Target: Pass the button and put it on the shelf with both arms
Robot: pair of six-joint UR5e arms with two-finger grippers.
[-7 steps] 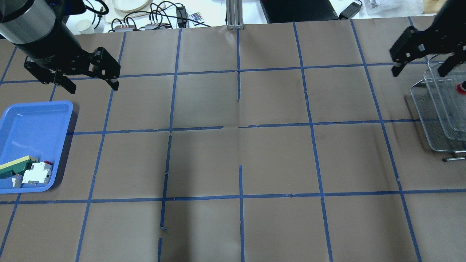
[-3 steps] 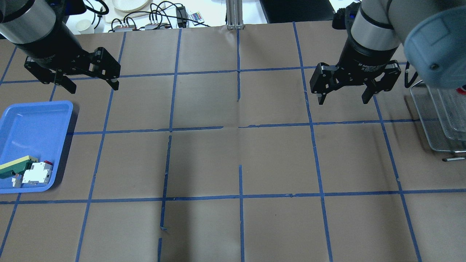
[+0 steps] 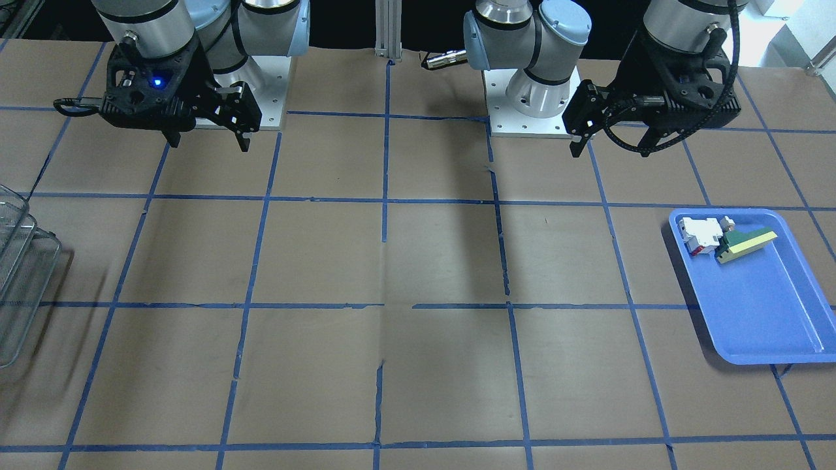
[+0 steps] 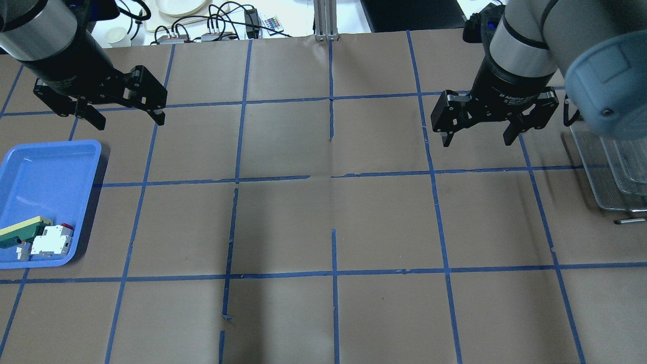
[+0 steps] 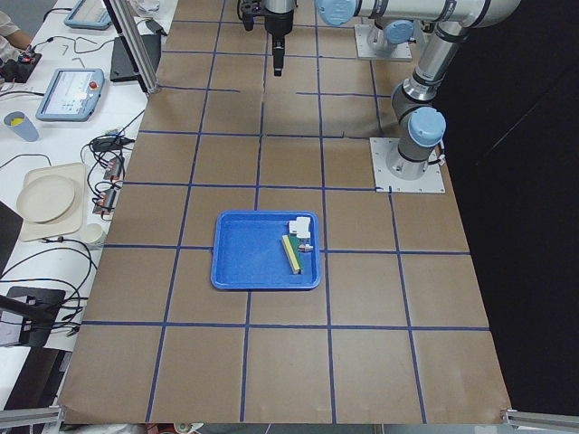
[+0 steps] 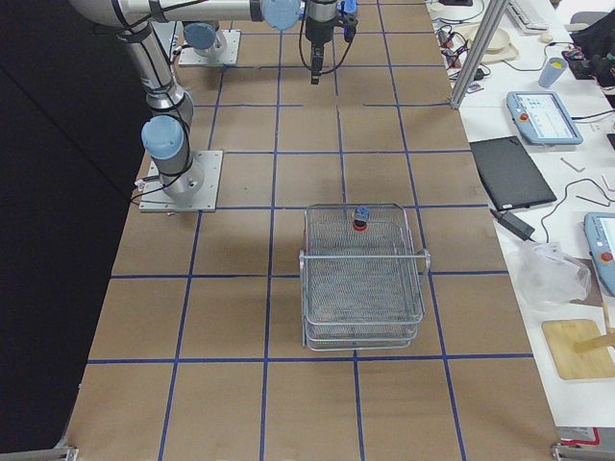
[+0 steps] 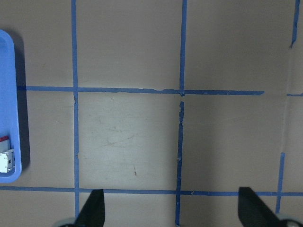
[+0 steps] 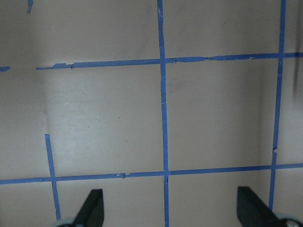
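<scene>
The button (image 6: 360, 219), red part down, lies in the top basket of the wire shelf (image 6: 365, 288), near its far rim. In the overhead view the right arm's elbow hides it; the shelf (image 4: 606, 192) stands at the table's right edge. My right gripper (image 4: 476, 142) is open and empty, hovering over bare table left of the shelf; it also shows in the front view (image 3: 209, 145) and its wrist view (image 8: 170, 208). My left gripper (image 4: 129, 123) is open and empty above the table beyond the blue tray, seen too in the front view (image 3: 609, 152) and wrist view (image 7: 171, 208).
A blue tray (image 4: 45, 167) at the left edge holds a white-and-red block (image 4: 50, 241) and a green-and-yellow wedge (image 4: 22, 230). Brown paper with blue tape lines covers the table. Cables, a laptop and plates lie on the bench beyond the far edge.
My right arm has swung from over the shelf to the left, open and empty, then almost stopped. Its elbow now covers the button in the overhead view. The left arm has not moved.
</scene>
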